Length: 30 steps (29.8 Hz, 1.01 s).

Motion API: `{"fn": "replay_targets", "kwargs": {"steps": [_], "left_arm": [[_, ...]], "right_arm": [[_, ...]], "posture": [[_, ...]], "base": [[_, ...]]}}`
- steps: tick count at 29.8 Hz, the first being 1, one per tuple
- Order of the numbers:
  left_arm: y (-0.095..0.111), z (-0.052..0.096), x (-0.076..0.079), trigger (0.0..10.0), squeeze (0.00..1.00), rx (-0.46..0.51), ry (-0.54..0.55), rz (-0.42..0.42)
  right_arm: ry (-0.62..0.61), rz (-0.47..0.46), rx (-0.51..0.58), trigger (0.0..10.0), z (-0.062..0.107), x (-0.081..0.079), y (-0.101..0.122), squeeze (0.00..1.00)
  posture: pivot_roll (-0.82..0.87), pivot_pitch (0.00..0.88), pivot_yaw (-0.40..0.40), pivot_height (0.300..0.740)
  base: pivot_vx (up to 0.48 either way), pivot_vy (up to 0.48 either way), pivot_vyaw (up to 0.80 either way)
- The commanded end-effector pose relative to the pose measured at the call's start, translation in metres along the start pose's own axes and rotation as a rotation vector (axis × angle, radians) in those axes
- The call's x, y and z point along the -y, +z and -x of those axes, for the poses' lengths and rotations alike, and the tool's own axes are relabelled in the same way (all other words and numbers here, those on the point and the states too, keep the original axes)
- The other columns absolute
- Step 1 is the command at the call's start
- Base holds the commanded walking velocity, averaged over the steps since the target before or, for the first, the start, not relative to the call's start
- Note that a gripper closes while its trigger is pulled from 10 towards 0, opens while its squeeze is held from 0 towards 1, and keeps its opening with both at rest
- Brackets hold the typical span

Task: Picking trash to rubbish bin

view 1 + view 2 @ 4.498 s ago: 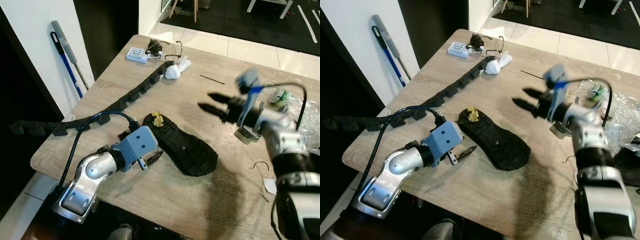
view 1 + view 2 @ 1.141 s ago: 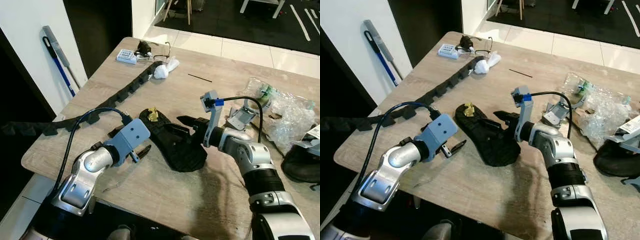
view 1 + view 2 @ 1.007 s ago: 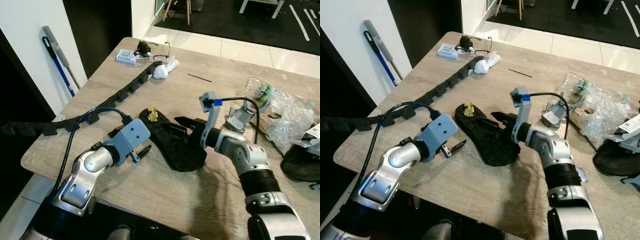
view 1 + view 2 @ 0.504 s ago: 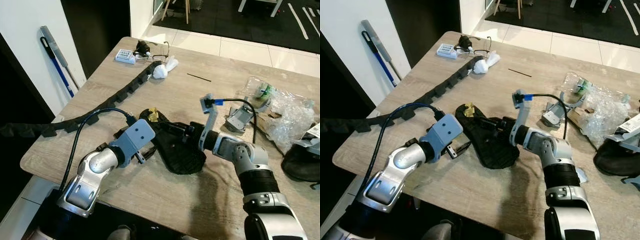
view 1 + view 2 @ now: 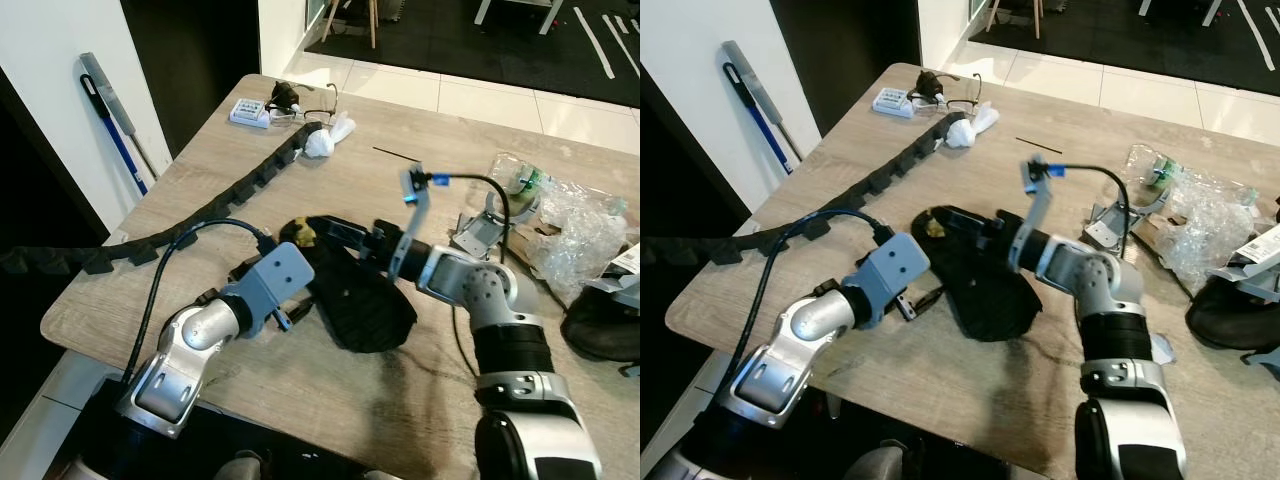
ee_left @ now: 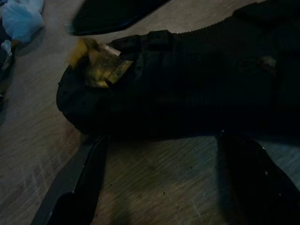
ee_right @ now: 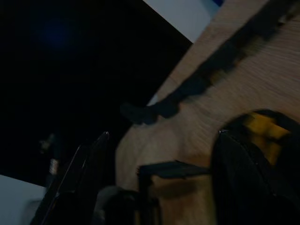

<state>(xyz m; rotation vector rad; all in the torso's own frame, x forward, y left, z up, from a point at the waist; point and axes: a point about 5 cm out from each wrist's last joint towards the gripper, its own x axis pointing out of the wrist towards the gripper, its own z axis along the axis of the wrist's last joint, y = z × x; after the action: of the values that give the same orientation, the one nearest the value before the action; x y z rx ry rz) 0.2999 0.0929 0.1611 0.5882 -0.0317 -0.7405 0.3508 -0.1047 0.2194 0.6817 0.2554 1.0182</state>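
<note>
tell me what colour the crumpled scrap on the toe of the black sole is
Yellow; the crumpled scrap shows best in the left wrist view.

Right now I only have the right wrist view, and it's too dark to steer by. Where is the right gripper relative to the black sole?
Observer: The right gripper hangs over the end of the black sole that carries the yellow scrap.
Operator: Where's the left one?
Observer: The left gripper sits beside the sole's long edge, jaws open, pointing at it.
Operator: Any other trash nearby?
Observer: Crumpled clear plastic lies on the table to the robot's right.
</note>
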Motion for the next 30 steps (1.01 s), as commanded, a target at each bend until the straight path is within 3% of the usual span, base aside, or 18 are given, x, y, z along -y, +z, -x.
{"fn": "replay_targets", "kwargs": {"steps": [1,5,10,14,16,25,30], "left_arm": [[-0.009,-0.002,0.011,10.0,0.00,-0.040,-0.036,0.006],[-0.008,-0.003,0.012,10.0,0.00,-0.033,-0.023,0.010],[-0.007,-0.004,0.011,10.0,0.00,-0.030,-0.014,0.010],[-0.010,0.003,-0.003,10.0,0.00,-0.050,0.015,-0.017],[-0.010,0.006,-0.008,10.0,0.00,-0.045,0.017,-0.027],[-0.008,0.008,-0.006,10.0,0.00,0.002,-0.071,-0.032],[-0.011,0.005,0.001,10.0,0.00,0.001,-0.091,-0.011]], "right_arm": [[0.019,0.000,0.025,10.0,0.001,-0.006,0.007,0.00],[0.071,-0.012,0.052,10.0,-0.003,-0.019,0.015,0.00],[0.055,0.039,0.060,10.0,-0.002,-0.021,0.020,0.00],[-0.249,0.405,-0.086,10.0,0.017,0.015,0.017,0.00],[-0.320,0.458,-0.119,10.0,0.024,0.026,0.012,0.00],[-0.378,0.385,-0.030,10.0,0.033,0.039,0.007,0.00],[-0.409,0.408,-0.011,10.0,0.037,0.047,0.007,0.00]], "posture": [[0.05,0.217,0.016,0.740],[0.05,0.213,0.015,0.740],[0.05,0.213,0.015,0.740],[0.05,0.198,0.014,0.740],[0.06,0.194,0.014,0.740],[0.07,0.182,0.021,0.740],[0.07,0.179,0.023,0.740]], "base": [[0.000,0.000,0.00],[0.000,0.000,0.00],[0.000,0.000,0.00],[0.000,0.000,0.00],[0.000,0.000,0.00],[0.000,0.000,0.00],[0.000,0.000,0.00]]}}
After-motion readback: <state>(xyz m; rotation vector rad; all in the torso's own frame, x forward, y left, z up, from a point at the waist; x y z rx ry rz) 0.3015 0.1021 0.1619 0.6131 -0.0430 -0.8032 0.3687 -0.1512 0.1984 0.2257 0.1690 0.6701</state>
